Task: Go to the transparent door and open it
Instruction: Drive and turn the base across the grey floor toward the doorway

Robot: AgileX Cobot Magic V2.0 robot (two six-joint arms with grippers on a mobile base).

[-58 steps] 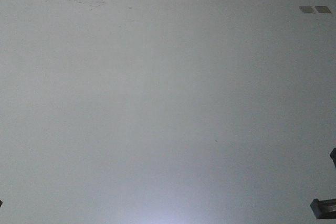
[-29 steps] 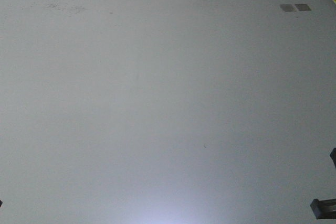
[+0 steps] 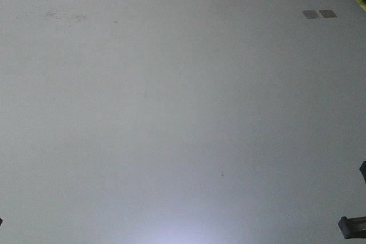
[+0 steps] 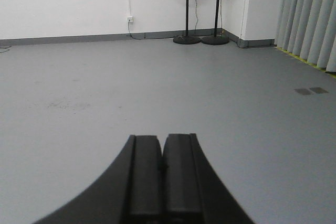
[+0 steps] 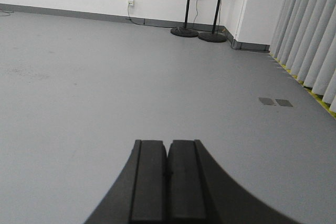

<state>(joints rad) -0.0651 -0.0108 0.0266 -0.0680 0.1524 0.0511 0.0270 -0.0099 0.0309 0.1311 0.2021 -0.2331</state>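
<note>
Currently: both wrist views look along a grey floor (image 3: 171, 112) | left gripper (image 4: 161, 167): fingers pressed together, holding nothing | right gripper (image 5: 168, 174): fingers pressed together, holding nothing | door: in none of the views | far end: white wall (image 4: 63, 3), two fans (image 4: 187, 3) | right edge: curtain (image 4: 310, 19), two floor plates (image 3: 319, 14) near it

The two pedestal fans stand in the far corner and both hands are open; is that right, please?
Not quite: the left hand and right hand are both shut, as each wrist view shows; the fans do stand in the far corner.
</note>
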